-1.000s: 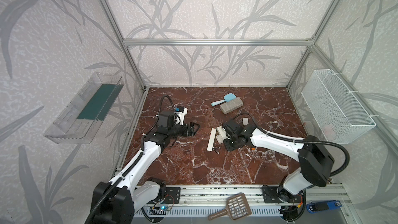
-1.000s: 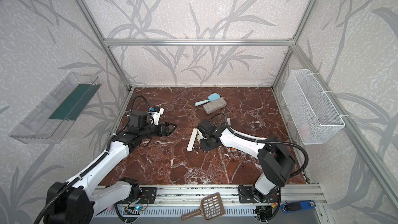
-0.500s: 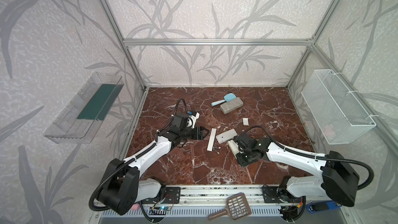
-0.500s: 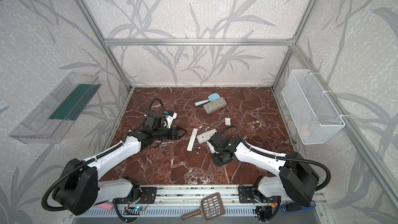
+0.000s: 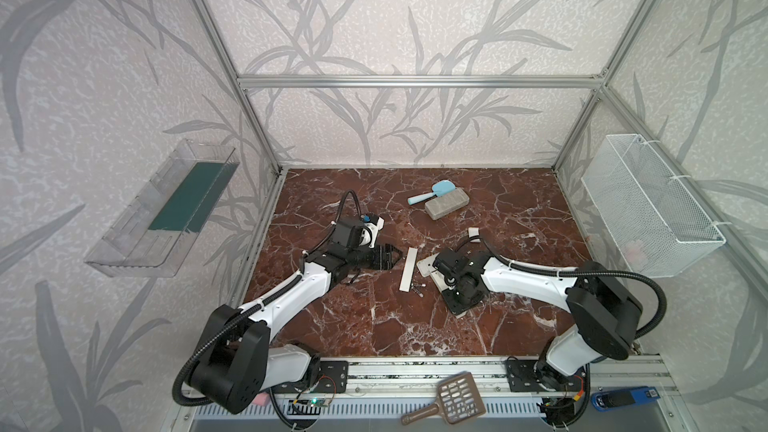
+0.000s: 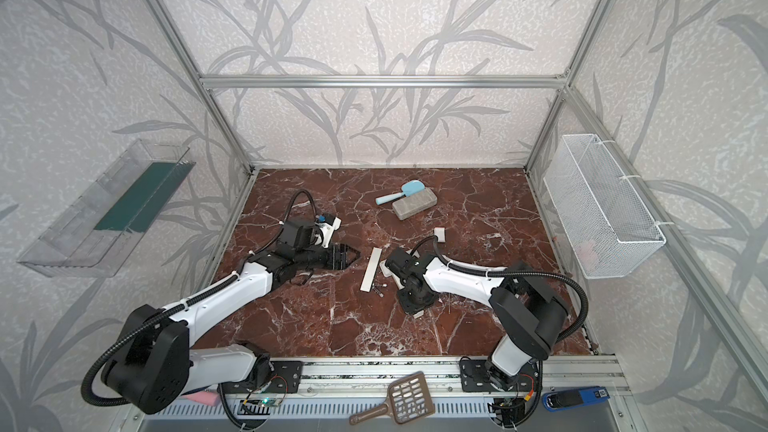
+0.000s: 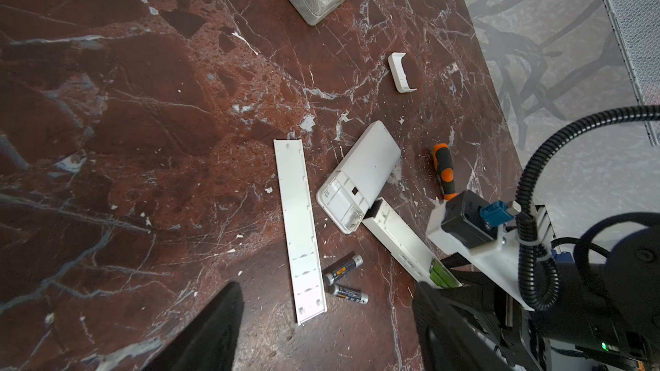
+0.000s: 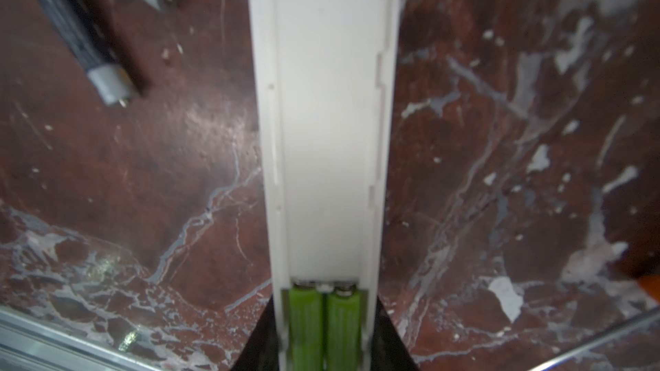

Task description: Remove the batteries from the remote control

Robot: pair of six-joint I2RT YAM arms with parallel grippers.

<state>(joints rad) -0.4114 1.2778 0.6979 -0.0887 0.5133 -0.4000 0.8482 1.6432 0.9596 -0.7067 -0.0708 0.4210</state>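
Top cams overhead; wrist cams close, sharing remote [image 7: 400, 240].

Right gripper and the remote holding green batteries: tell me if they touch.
Touching. In the right wrist view the right gripper's fingers press against both sides of the remote.

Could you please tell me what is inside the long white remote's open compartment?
Two lime green batteries side by side; the right gripper holding the remote hides their other ends.
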